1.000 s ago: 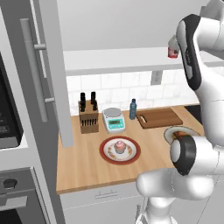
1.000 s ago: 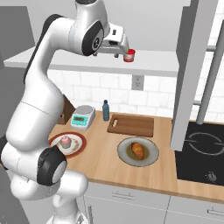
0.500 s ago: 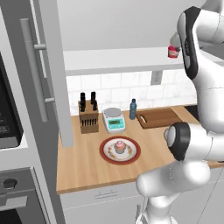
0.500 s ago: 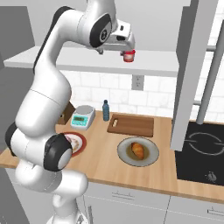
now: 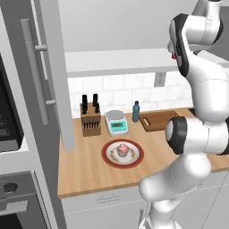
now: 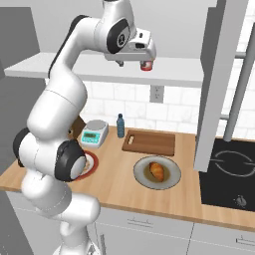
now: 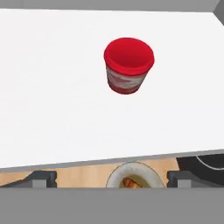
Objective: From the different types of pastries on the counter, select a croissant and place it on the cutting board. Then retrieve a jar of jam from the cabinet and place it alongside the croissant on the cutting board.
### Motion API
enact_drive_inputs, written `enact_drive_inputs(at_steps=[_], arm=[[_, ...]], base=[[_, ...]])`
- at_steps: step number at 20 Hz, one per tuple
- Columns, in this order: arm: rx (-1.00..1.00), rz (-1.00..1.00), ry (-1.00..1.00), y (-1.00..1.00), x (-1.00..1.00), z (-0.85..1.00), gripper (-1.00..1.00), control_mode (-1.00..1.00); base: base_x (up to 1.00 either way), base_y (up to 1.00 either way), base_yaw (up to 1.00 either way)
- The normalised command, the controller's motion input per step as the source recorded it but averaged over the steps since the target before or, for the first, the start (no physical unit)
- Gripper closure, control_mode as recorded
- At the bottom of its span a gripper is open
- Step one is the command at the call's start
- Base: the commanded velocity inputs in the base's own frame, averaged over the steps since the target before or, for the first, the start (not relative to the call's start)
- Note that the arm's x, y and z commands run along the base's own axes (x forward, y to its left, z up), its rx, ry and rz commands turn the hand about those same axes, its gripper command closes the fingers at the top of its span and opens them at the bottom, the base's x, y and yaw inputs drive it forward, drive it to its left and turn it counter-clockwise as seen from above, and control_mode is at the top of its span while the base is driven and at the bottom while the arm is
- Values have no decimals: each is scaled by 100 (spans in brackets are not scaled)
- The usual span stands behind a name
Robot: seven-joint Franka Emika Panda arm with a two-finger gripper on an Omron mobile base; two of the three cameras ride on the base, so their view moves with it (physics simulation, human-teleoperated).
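Jar of jam [image 7: 128, 64] upright on cabinet [image 7: 52, 96] shelf, end effector [image 6: 131, 62] released beside jar, croissant [image 6: 157, 171] on grey plate [image 6: 141, 170] near cutting board [image 6: 149, 142].

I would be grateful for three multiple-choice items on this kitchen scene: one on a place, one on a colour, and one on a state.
1. Where does the croissant lie?
A. On the cutting board
B. On the grey plate
C. On the cabinet shelf

2. What colour is the bottle beside the scale?
A. Blue
B. Green
C. Yellow

3. How does the gripper stand?
A. Shut on the jar
B. Shut on the croissant
C. Open, with the jar of jam free

Answers:
1 B: the right base view shows the pastry in the middle of its round plate on the counter.
2 A: both base views show it slim and blue.
3 C: in the hand view the fingertips stand wide apart, and the jar stands alone on the white shelf ahead of them.
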Motion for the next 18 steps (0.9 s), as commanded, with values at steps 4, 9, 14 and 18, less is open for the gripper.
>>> enact_drive_inputs(at_steps=[4, 9, 14, 18], arm=[[1, -2, -2, -7, 33, 2, -100, -100], [11, 0, 0, -36, 67, 3, -100, -100], [3, 0, -3, -4, 13, 0, -100, -100], [4, 0, 0, 0, 22, 0, -100, -100]], base=[[0, 0, 0], [0, 0, 0], [0, 0, 0], [0, 0, 0]])
